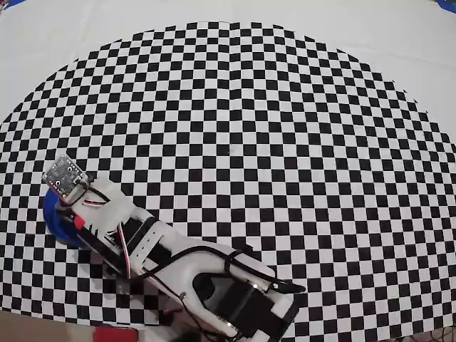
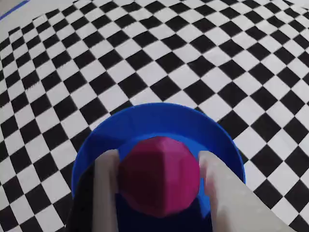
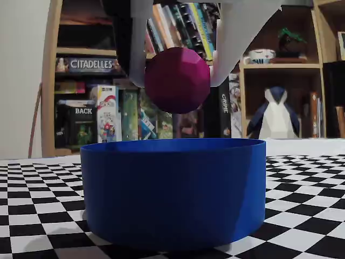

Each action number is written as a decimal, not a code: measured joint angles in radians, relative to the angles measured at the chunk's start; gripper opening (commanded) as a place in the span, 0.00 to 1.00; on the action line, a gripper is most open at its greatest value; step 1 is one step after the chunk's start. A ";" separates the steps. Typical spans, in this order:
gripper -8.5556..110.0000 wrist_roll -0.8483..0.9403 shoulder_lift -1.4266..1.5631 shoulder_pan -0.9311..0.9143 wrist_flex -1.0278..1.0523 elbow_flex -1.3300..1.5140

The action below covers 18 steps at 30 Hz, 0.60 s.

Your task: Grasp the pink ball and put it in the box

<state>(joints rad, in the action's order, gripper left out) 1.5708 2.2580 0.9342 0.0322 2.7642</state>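
The jaws are clamped on the pink ball (image 3: 177,80), one white finger (image 2: 106,186) pressed to each side of it, as the wrist view shows plainly. In the fixed view the ball hangs in the air directly over the blue round box (image 3: 173,189), clear of its rim, with a visible gap between the ball's underside and the box's top edge. The wrist view looks straight down past the ball (image 2: 159,175) into the box (image 2: 145,121), and the ball sits roughly over the middle of the opening.

By my reading the task is mostly done: the grasp and the carry are finished, and what is left is to let go, perhaps after a slight lowering, so that the ball drops inside. As far as the parts of its floor not hidden by the ball show, the box holds nothing.

In the overhead view the arm (image 1: 171,256) reaches toward the near-left part of the checkered desk (image 1: 285,142), covering most of the box (image 1: 58,221); the ball is hidden there. The rest of the checkerboard is bare.
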 measured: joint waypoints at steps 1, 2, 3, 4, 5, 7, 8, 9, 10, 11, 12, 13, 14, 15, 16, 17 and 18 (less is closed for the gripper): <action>0.07 0.000 0.000 0.000 0.000 0.000; 0.07 0.000 0.000 0.000 0.000 0.000; 0.07 0.000 0.000 0.000 0.000 0.000; 0.07 0.000 0.000 0.000 0.000 0.000; 0.07 0.000 0.000 0.000 0.000 0.000; 0.07 0.000 0.000 0.000 0.000 0.000; 0.08 0.000 0.000 0.000 0.000 0.000; 0.09 0.000 0.000 0.000 0.000 0.000; 0.16 0.000 0.000 0.000 0.000 0.000; 0.20 0.000 0.000 0.000 0.000 0.000; 0.25 0.000 0.000 0.000 0.000 0.000; 0.29 0.000 0.000 0.000 0.000 0.000; 0.32 0.000 0.000 0.000 -0.002 0.000; 0.33 0.000 0.000 0.000 -0.003 0.000; 0.33 0.000 0.000 0.000 -0.006 0.000; 0.33 0.000 0.000 0.000 -0.008 0.000; 0.33 0.000 0.000 0.000 -0.008 0.000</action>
<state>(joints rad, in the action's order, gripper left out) 1.5708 2.2580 0.9342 0.0245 2.7642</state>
